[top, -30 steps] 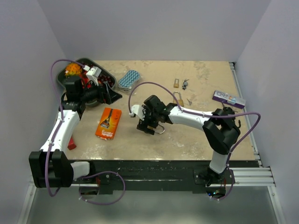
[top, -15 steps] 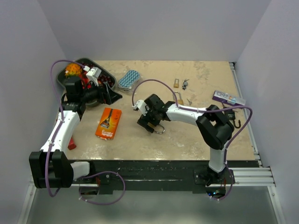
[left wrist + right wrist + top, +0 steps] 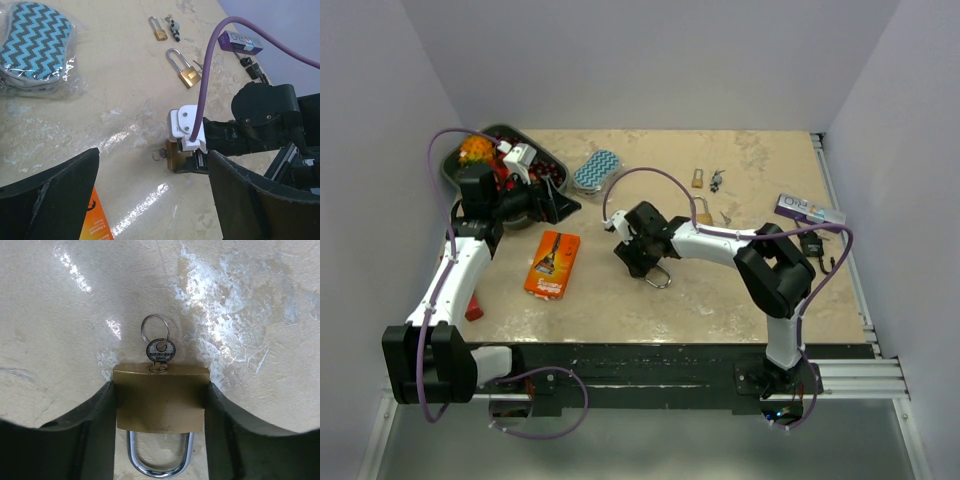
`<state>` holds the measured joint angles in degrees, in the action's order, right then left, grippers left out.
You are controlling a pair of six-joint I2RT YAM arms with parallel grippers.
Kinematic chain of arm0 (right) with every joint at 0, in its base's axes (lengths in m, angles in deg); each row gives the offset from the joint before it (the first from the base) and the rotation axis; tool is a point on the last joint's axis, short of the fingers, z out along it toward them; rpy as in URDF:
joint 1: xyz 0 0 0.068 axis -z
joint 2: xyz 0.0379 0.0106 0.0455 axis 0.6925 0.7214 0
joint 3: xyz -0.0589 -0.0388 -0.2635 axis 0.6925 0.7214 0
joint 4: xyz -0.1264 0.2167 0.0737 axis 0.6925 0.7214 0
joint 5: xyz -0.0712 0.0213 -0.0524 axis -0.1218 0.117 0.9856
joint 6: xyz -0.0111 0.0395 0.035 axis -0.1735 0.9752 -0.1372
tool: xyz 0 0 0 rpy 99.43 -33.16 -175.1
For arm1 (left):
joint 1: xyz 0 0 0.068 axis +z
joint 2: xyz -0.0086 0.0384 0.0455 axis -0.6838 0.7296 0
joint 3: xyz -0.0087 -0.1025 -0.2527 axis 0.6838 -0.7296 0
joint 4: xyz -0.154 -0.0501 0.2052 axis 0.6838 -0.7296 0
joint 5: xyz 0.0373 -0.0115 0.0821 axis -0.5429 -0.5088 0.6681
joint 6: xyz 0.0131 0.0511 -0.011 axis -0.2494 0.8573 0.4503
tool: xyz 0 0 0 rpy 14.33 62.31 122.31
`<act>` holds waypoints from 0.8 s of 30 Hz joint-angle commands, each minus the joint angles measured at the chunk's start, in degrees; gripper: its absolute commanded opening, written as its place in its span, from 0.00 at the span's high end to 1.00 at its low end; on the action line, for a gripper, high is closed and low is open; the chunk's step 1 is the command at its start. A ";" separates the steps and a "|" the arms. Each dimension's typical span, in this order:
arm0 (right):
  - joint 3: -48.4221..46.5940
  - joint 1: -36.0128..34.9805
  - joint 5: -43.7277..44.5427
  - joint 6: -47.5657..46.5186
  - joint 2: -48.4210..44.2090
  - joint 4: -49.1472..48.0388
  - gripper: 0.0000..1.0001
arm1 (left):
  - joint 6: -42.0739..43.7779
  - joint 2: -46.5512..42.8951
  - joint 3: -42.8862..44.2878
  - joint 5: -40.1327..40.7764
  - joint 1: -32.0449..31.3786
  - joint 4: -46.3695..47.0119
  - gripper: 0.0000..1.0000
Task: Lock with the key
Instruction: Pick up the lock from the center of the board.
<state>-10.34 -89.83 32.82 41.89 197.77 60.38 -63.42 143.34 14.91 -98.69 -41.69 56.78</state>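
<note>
since 1 second ago my right arm's elbow has swung inward and the right gripper (image 3: 643,262) has edged slightly up the table (image 3: 720,300). my left gripper (image 3: 560,205) hangs spread wide beside the tray (image 3: 448,165). the right fingers clamp both sides of the brass padlock (image 3: 160,400), which lies flat mid-table. 1 key (image 3: 160,350) sits in its keyhole.

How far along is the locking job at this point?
Done: the key sits in the padlock. In hand: the right end effector clamps the padlock's body. Remaining: turning the key; the left end effector is open, far from it. Whether the shackle is latched cannot be told.
</note>
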 commanded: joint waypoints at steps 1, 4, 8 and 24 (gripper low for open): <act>-1.21 0.12 1.55 6.15 0.82 2.60 0.77 | -0.74 -1.79 -0.96 1.37 0.39 2.17 0.07; -3.74 1.87 0.15 8.96 -0.76 3.12 1.00 | -1.53 -2.14 -2.18 1.46 0.39 2.78 0.07; -8.85 5.30 -1.26 15.38 -2.69 3.92 1.00 | -3.12 -2.76 -4.56 0.76 0.22 4.37 0.07; -16.06 11.72 -3.98 39.81 -13.15 -7.86 1.00 | -18.58 -0.66 -12.56 4.36 -16.03 26.15 0.09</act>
<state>-21.48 -77.50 31.44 71.83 188.94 61.36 -75.05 140.87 2.95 -95.70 -54.30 70.97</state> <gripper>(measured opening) 0.659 0.913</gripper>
